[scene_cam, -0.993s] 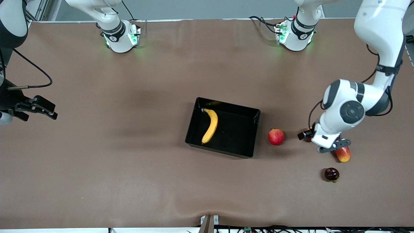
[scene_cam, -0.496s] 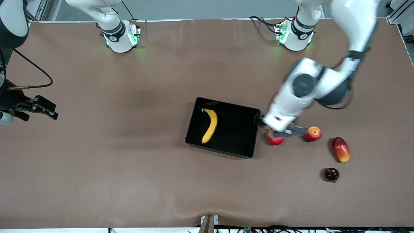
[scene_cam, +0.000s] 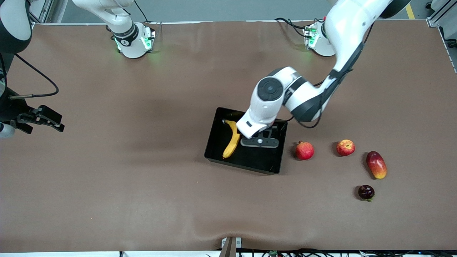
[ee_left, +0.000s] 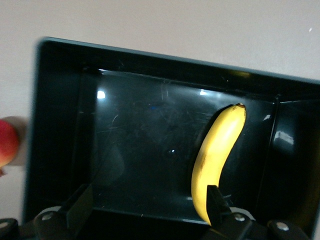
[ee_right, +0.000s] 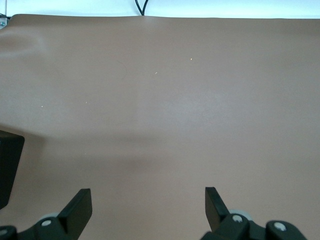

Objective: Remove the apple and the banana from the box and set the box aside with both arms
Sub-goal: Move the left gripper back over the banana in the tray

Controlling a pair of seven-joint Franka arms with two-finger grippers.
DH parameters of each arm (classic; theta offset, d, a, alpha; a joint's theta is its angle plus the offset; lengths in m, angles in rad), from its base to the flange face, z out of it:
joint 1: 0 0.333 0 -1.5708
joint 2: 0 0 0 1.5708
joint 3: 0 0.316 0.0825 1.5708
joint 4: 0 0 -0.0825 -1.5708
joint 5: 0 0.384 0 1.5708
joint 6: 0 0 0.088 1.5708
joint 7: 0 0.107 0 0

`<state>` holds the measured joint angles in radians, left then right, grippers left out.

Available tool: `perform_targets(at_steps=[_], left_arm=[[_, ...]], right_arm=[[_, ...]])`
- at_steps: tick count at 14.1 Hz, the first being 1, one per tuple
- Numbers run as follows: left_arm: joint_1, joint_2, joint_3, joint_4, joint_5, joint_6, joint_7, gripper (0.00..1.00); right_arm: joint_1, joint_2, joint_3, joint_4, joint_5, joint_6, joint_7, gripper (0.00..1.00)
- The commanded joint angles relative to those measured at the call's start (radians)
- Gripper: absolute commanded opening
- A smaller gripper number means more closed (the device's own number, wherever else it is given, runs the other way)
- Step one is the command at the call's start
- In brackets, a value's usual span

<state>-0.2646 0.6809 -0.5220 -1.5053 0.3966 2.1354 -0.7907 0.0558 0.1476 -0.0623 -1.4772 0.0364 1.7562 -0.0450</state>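
The table [scene_cam: 142, 185] was the biggest thing in view, its brown cover lying slightly rumpled along the edge nearest the front camera. The left arm [scene_cam: 342, 32] reached from its base to the middle of the table, while the right arm [scene_cam: 10, 21] waited at its own end.

The box [scene_cam: 214, 137] sat near the table's centre, black and glossy. The banana [scene_cam: 232, 140] lay inside it, along the wall toward the right arm's end, stem tip pointing to the bases.

The left gripper [scene_cam: 259, 141] hung over the box interior, beside the banana, its fingers spread wide and holding nothing; in the left wrist view one fingertip [ee_left: 214, 201] overlapped the banana's lower end. The right gripper [scene_cam: 41, 119] hovered high over bare table with its fingers spread wide and empty too.

Outside the box, toward the left arm's end, lay the pomegranate [scene_cam: 304, 150], then the apple [scene_cam: 346, 147], then the mango [scene_cam: 376, 164], with a dark fruit [scene_cam: 366, 192] nearer the camera. The apple was already out.

The risk from here looked like a poor banana grasp: the gripper sat off to one side, so closing there would likely catch only the end, or push the fruit against the wall. Descending too far could strike the box floor and shove the box.
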Motion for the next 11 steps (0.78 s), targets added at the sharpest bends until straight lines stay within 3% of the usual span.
perform_targets(at_steps=[1, 3, 11], left_arm=[[-0.160, 0.083, 0.132, 0.123, 0.019, -0.026, -0.025, 1.00], [-0.231, 0.123, 0.190, 0.155, 0.014, -0.023, -0.035, 1.00], [-0.271, 0.198, 0.198, 0.161, 0.018, 0.063, -0.078, 1.00]], right_arm=[[0.006, 0.004, -0.001, 0.011, -0.004, -0.007, -0.004, 1.00], [0.006, 0.003, -0.001, 0.006, -0.004, -0.009, -0.004, 1.00], [0.056, 0.006, -0.001, 0.002, -0.009, -0.026, -0.001, 1.00]])
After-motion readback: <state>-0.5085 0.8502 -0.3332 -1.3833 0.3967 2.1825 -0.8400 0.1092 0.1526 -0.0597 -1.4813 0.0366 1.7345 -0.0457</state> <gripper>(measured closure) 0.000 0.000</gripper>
